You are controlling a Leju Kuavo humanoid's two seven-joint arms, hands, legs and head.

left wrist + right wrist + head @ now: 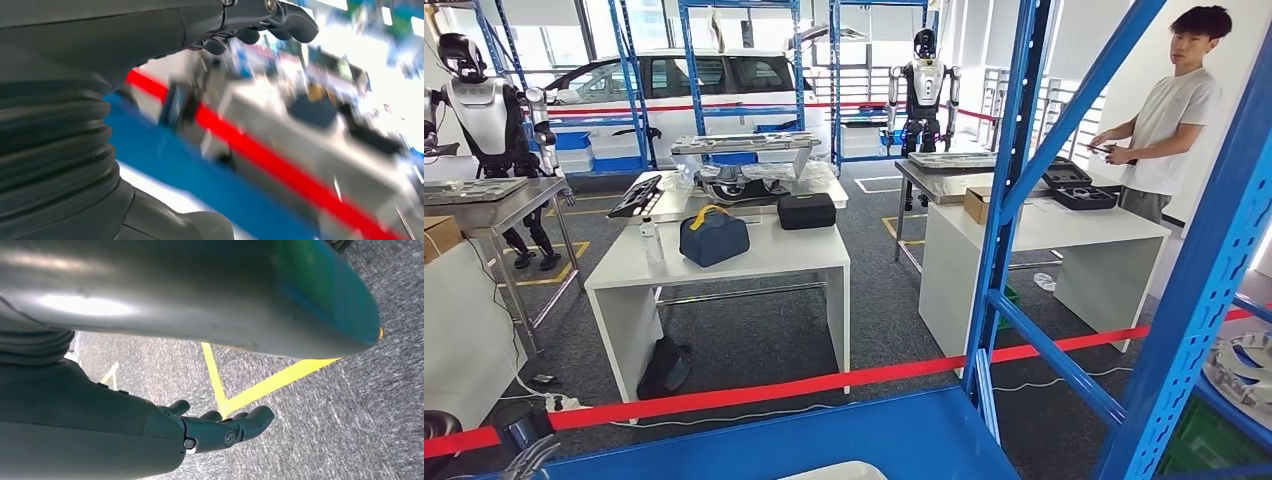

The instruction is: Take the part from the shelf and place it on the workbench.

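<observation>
Shelving of blue-painted steel (1014,180) frames the head view, its uprights and diagonal braces crossing the right side, with a flat blue shelf board (824,440) low in the foreground. At the near edge of that board a pale, rounded white object (836,471) is partly seen; whether this is the part to be taken cannot be told. At the right edge, behind a blue upright, a silvery round metal part with cut-outs (1242,368) rests on a lower shelf level, and this is judged the likelier task thing, stored there for picking.

The left hand (260,22) is raised over the blue board; its dark fingers (295,22) are curled loosely with nothing between them, which suggests a reach being prepared rather than a grasp. The right hand (220,427) hangs toward the grey carpet with its yellow floor marking (260,385), fingers gently bent, slightly apart, holding nothing.

Beyond a red barrier tape (754,392), a white table (724,262) carries a navy blue fabric bag with a yellow handle (713,236) and a closed black zip case (806,210); their contents are hidden. On a second white workbench (1064,225) an open black case (1079,190) holds items too small to identify, beside a brown cardboard box (976,204). A person in a white T-shirt (1169,120) stands beside it.
</observation>
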